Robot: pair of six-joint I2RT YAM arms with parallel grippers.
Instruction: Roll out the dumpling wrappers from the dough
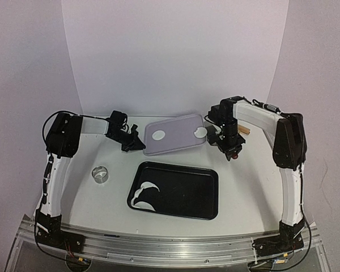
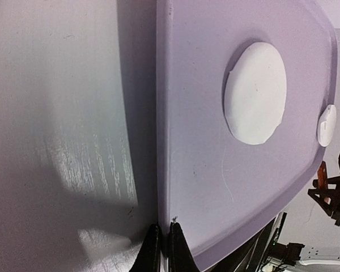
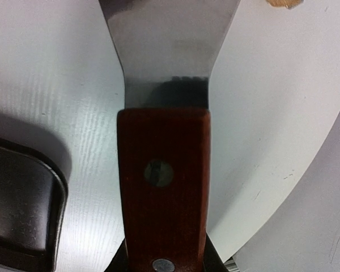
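On the white table [image 1: 243, 187], the black tray [image 1: 198, 195] lay nearest the arms with curved strips of the dough [image 1: 144, 191] at its left end. Behind it, the lilac tray [image 1: 178, 139] carried 2 dumpling wrappers [image 1: 157, 135], 1 near each end. The left gripper [image 2: 164, 238] was pinched on the lilac tray's left rim, and the right gripper [image 3: 164, 263] was clamped on a wooden-handled spatula [image 3: 164, 164].
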